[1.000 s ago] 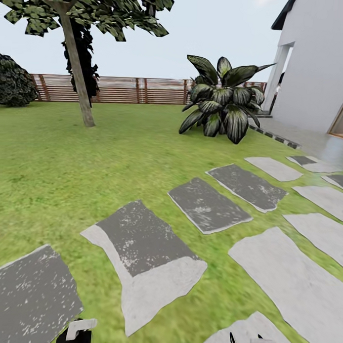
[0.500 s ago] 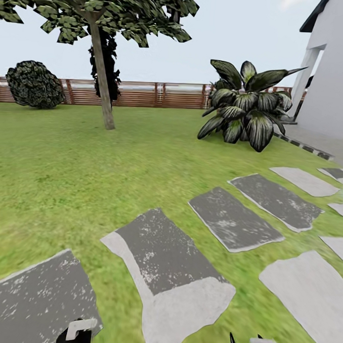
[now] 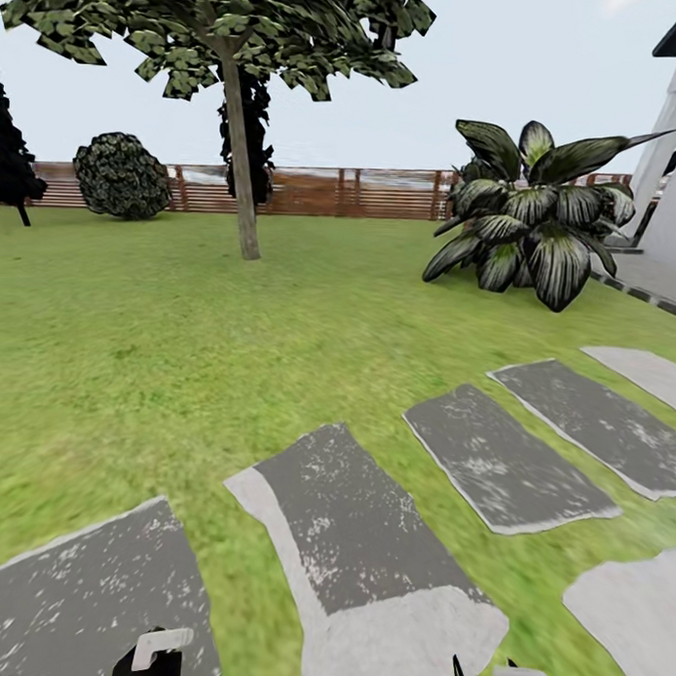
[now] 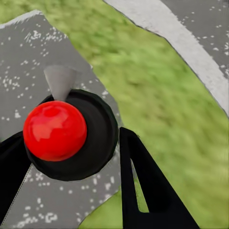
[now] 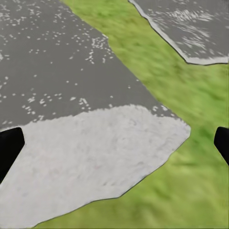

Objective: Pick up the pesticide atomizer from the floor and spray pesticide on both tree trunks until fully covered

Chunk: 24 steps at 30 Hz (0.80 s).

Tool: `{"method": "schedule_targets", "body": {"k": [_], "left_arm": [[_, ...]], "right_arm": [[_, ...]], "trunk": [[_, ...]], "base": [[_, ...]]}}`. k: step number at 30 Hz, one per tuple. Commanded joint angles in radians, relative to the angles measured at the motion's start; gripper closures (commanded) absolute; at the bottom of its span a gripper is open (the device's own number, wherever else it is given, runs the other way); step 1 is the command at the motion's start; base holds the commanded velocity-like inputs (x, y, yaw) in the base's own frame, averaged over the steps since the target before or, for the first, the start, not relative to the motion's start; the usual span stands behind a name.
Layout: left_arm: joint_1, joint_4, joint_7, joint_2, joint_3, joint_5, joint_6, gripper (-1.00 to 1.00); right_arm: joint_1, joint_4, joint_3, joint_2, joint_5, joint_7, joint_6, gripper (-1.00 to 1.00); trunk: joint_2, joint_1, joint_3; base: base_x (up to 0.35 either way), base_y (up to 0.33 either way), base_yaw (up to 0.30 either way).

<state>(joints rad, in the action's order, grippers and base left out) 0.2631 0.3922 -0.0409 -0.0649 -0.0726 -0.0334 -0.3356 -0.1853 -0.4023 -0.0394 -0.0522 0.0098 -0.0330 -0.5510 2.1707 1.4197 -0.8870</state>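
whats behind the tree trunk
Behind the tree trunk stands a narrow black cone-shaped tree, partly covered by it, and farther back the slatted wooden fence. The cone tree's base is hidden by the trunk.

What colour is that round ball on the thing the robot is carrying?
Bright glossy red, atop the black pesticide atomizer; clearest in the left wrist view.
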Motion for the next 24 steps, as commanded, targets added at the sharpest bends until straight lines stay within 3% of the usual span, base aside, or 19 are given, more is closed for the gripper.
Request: {"method": "schedule_targets", "body": {"k": [1, 24], "left_arm": [[0.001, -0.001, -0.001, 0.0, 0.0, -0.003, -0.003, 1.0], [0.001, -0.001, -0.001, 0.0, 0.0, -0.005, -0.003, 1.0]], "right_arm": [[0.0, 0.0, -0.001, 0.0, 0.002, -0.002, -0.003, -1.0], [0.0, -0.001, 0.0, 0.0, 0.002, -0.001, -0.003, -1.0]], "trunk": [[0.0, 0.0, 0.0], [0.0, 0.0, 0.019]], "base": [[0.262, 0.0, 0.205], [0.333, 0.0, 0.229]]}}
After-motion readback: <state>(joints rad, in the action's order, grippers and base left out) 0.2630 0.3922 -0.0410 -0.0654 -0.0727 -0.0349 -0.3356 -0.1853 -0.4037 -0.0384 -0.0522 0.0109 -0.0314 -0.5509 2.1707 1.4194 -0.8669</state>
